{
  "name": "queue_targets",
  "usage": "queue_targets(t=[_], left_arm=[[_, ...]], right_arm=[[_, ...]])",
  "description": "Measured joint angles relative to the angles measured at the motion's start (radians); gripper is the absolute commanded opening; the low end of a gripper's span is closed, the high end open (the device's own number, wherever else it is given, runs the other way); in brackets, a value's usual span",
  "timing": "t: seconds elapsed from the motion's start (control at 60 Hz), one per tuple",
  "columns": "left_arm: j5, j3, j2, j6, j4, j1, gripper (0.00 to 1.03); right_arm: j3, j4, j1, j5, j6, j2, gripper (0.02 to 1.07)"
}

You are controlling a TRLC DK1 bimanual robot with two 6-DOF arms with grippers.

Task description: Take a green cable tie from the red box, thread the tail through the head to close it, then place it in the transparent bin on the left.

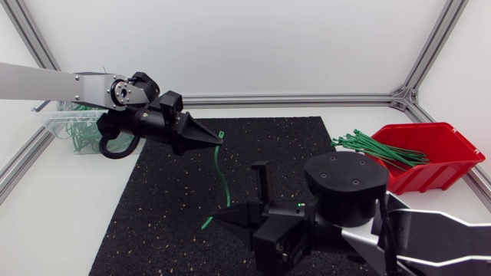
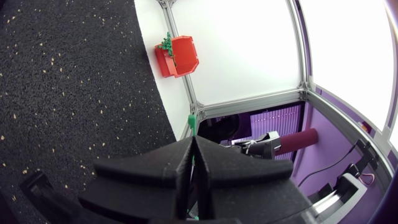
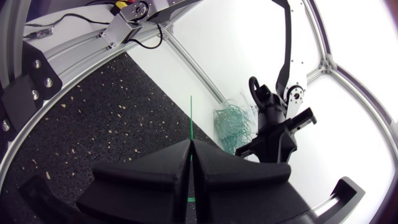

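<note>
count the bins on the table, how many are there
2. The red box sits at the far right of the head view, with green cable ties sticking out of it. The transparent bin sits at the far left, with green ties inside. No other bin shows.

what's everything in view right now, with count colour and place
held cable tie: one, green, between both grippers over the mat
spare cable ties: bundle, green, in the red box
red box: one, red, table's right side
transparent bin: one, clear, far left
binned ties: tangle, green, inside the transparent bin
mat: one, black, table middle
left gripper: one, black, shut on held cable tie
right gripper: one, black, shut on held cable tie
</note>
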Motion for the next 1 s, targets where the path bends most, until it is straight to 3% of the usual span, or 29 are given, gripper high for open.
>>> queue_targets(t=[0.267, 0.717, 0.8, 0.917, 1.0], left_arm=[[-0.074, -0.015, -0.007, 0.029, 0.131, -0.031, 0.04], [-0.080, -0.085, -0.009, 0.025, 0.349, -0.051, 0.04], [-0.108, -0.125, -0.026, -0.011, 0.446, -0.051, 0.04], [-0.167, -0.212, -0.081, -0.137, 0.692, -0.053, 0.04], [-0.183, -0.253, -0.113, -0.218, 0.809, -0.060, 0.04]], right_arm=[[0.001, -0.097, -0.095, -0.086, 0.118, -0.035, 0.08], [0.003, -0.067, -0.148, -0.186, 0.296, -0.034, 0.08], [0.005, -0.024, -0.170, -0.237, 0.387, -0.034, 0.08], [0.018, -0.022, -0.212, -0.303, 0.496, -0.034, 0.08], [0.039, -0.062, -0.235, -0.349, 0.575, -0.034, 0.08]])
